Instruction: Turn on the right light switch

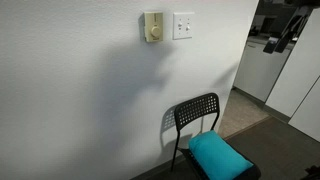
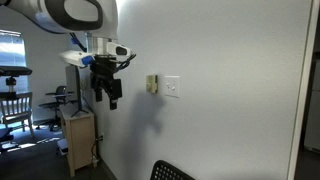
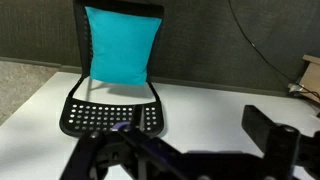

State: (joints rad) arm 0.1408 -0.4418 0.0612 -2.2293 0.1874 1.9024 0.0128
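Right light switch (image 2: 172, 87) sitting just beside the dial plate (image 2: 152, 84)
The gripper (image 2: 110, 97) is hovering off the dial plate's opposite side (clear of the wall), jaws gaping; the reach is looking sideways past that plate.

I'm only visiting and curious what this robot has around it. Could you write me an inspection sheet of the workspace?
Surface: plain white wall, carrying two plates side by side.
Job's things: small white square switch plate with small toggles, next to a cream plate with a round dial knob; nothing is touching it.
Clutter: black perforated metal chair with a teal cushion on its seat, below the plates.
Grippers: black two-finger gripper, apart from the plates; jaws look apart and hold nothing.
Cables: thin dark cable in the wrist view's background.
Surroundings: light wooden cabinet below the arm; white cabinets beyond the wall's end.
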